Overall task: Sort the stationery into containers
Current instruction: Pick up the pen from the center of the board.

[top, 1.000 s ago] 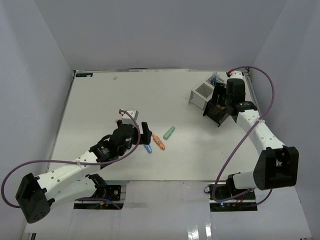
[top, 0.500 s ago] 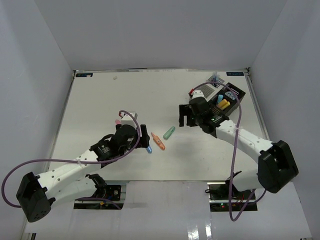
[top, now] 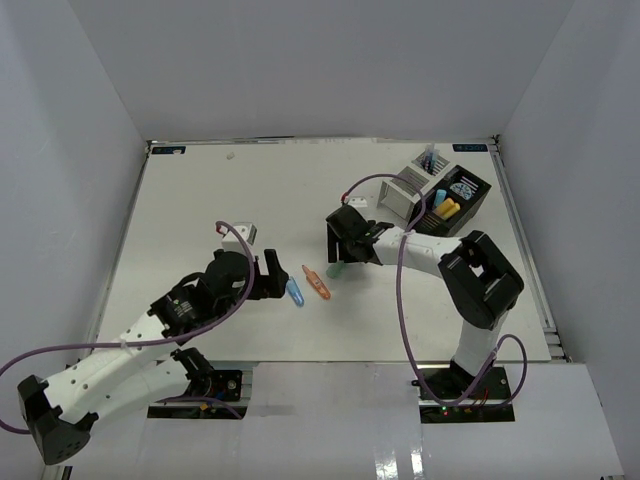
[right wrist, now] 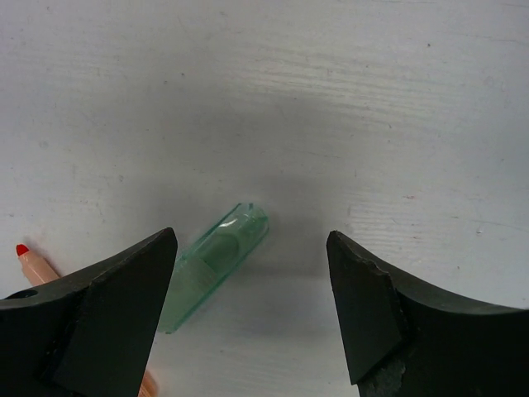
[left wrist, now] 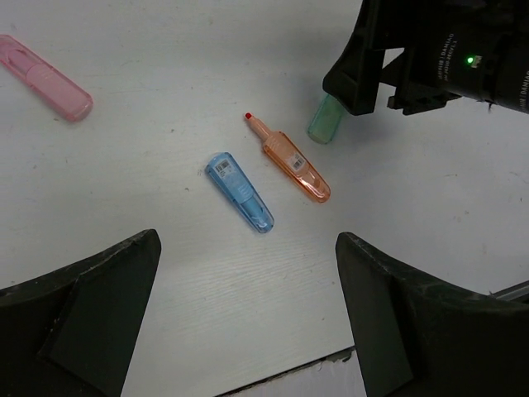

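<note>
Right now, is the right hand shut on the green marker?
No, the right hand is open, the green marker lying on the table between its fingers.

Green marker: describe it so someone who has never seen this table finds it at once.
Near the middle of the white table, three short markers lie in a loose row. The green marker is the rightmost, lying flat beneath the open right gripper. Its pale see-through green sets it apart from the orange marker beside it and the blue marker further left.
</note>
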`<state>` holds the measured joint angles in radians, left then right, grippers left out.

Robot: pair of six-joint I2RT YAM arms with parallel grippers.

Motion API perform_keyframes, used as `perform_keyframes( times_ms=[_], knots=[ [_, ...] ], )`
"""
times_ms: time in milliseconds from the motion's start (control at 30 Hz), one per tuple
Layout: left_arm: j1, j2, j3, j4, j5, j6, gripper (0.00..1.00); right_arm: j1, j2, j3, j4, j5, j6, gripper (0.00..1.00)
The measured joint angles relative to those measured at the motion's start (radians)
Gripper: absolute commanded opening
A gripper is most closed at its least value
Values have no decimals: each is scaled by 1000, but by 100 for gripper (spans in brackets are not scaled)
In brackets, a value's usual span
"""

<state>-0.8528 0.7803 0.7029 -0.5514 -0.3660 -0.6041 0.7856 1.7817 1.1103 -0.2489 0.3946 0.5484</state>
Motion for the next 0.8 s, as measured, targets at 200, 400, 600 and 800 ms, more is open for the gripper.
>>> perform_keyframes(
  times_ms=[200,400,600,800],
  knots=[
    [0,-93,0,-36,-2,2,98,29,83,54,-17,26,51,74],
    [0,-156,-5,-51,-20,4,98,48,114,89,-51,62,69,62],
    [0,-195,-10,-71,-43,4,98,60,118,90,-47,71,76,47],
    [0,-206,-24,-78,-50,0,98,60,114,84,-40,75,69,22]
  ],
)
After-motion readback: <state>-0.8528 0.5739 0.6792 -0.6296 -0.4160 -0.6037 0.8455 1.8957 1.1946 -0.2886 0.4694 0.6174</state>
